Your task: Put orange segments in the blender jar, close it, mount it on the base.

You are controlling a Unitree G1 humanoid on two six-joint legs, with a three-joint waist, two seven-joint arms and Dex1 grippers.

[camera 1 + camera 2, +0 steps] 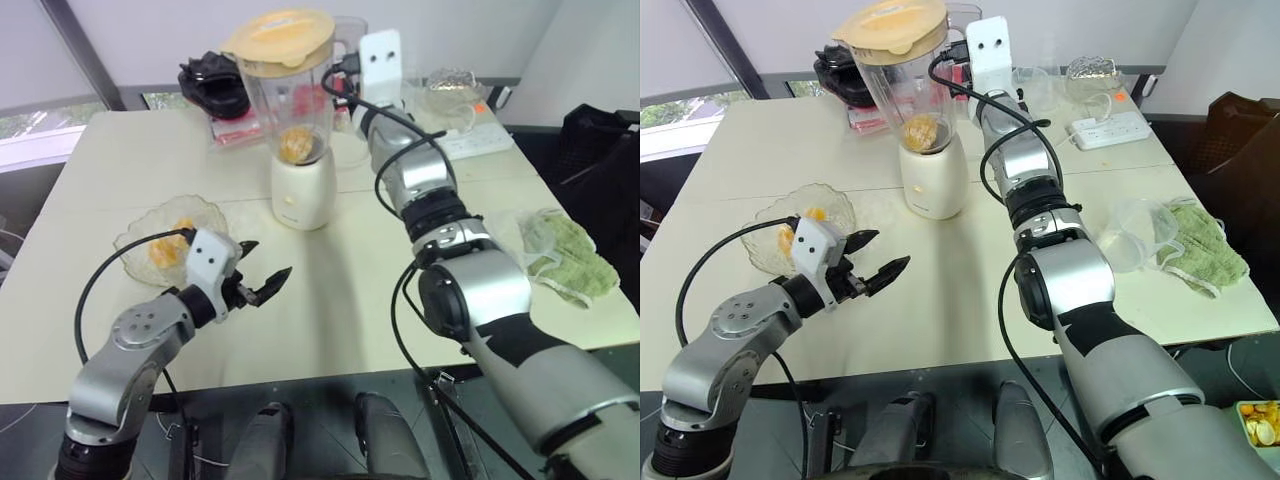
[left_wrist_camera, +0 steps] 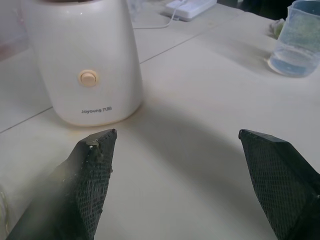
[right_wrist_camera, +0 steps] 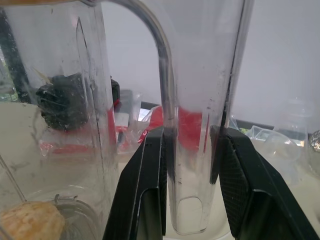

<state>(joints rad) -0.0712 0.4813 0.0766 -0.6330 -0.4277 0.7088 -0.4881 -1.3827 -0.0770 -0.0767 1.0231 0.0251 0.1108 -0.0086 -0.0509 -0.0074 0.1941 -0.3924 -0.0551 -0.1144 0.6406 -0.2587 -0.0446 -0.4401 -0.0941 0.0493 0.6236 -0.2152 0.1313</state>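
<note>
From the head, the clear plastic blender jar (image 1: 290,105) stands on the rounded cream base (image 1: 302,190), a flat yellow-cream lid (image 1: 279,36) on top and orange segments (image 1: 295,146) at its bottom. More segments lie in the cut-glass bowl (image 1: 205,215) left of the base.

Left wrist: the left hand (image 2: 192,172) has its ribbed black fingers spread wide, empty, above the pale bench (image 2: 200,90); the base reads "Joyoung".

Right wrist: the right hand (image 3: 190,185) is clamped on the jar's clear handle (image 3: 187,150).
</note>
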